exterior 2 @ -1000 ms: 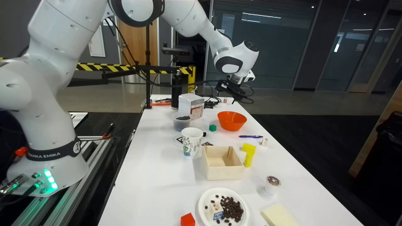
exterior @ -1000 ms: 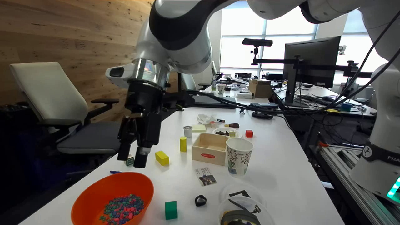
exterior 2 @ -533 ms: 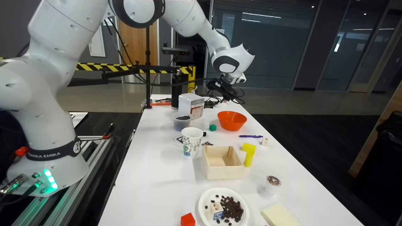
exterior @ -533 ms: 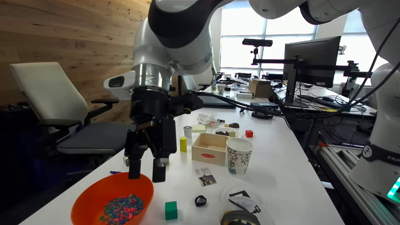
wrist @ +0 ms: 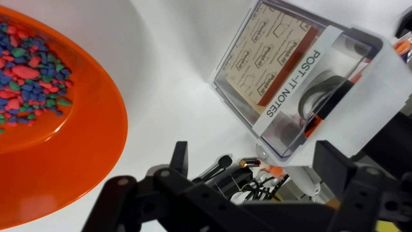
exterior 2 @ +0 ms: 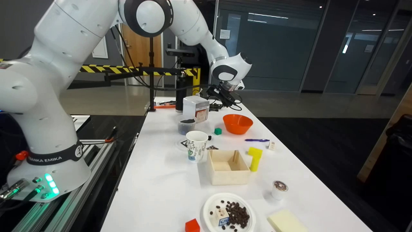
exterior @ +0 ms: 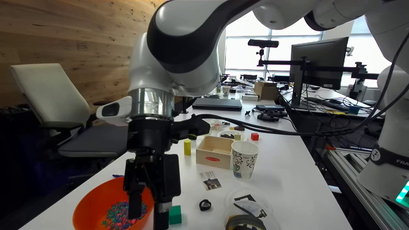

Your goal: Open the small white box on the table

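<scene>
Wrist view showed, left of the end effector (wrist: 252, 148), the orange bowl (wrist: 104, 138), whose rim seemed better avoided. Next came bare surface (wrist: 167, 111), probably enough room for moving. The fingers (wrist: 331, 164) stood apart, empty. Ahead, somewhat right, was the small white box (wrist: 360, 116); best was perhaps to align slowly, then tilt out its clear front bin.

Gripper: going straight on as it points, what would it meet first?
Probably the small white box, roughly ahead of the open gripper; depth is unclear, so possibly the table beside it.
</scene>
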`<state>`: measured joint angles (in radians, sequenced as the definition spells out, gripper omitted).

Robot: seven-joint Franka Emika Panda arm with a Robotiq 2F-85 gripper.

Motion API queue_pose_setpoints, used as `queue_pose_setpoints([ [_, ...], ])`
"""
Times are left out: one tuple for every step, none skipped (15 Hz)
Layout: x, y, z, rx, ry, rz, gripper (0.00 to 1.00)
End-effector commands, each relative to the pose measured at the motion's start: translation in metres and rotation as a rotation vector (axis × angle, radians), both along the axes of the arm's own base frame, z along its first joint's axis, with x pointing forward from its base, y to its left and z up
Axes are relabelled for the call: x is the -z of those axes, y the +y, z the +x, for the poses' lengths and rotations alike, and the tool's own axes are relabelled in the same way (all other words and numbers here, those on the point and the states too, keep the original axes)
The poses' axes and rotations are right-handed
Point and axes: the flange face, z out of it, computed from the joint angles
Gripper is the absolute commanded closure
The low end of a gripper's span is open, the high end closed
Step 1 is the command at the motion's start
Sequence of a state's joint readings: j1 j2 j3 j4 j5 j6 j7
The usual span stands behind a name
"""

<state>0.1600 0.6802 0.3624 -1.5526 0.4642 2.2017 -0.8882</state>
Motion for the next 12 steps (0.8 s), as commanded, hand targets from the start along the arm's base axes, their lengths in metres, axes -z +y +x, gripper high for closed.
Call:
queue_pose_setpoints([
  [-0.003, 0.002, 0.001, 0.013, 0.022, -0.013, 0.00],
  [-0.004, 0.001, 0.000, 0.012, 0.025, -0.018, 0.00],
  [-0.003, 0.001, 0.000, 0.013, 0.031, -0.019, 0.00],
  [-0.003, 0.000, 0.000, 0.014, 0.034, -0.025, 0.00],
  [-0.002, -0.001, -0.001, 0.017, 0.044, -0.031, 0.00],
  [-0.001, -0.001, -0.002, 0.014, 0.060, -0.032, 0.00],
  [0.001, 0.000, -0.004, 0.010, 0.077, -0.040, 0.00],
  [0.002, -0.001, -0.006, 0.008, 0.098, -0.048, 0.00],
  [0.003, -0.001, -0.007, 0.005, 0.113, -0.055, 0.00],
  [0.004, -0.002, -0.008, 0.003, 0.124, -0.057, 0.00],
  [0.006, -0.002, -0.008, 0.002, 0.136, -0.062, 0.00],
  [0.007, -0.003, -0.008, 0.006, 0.143, -0.067, 0.00],
])
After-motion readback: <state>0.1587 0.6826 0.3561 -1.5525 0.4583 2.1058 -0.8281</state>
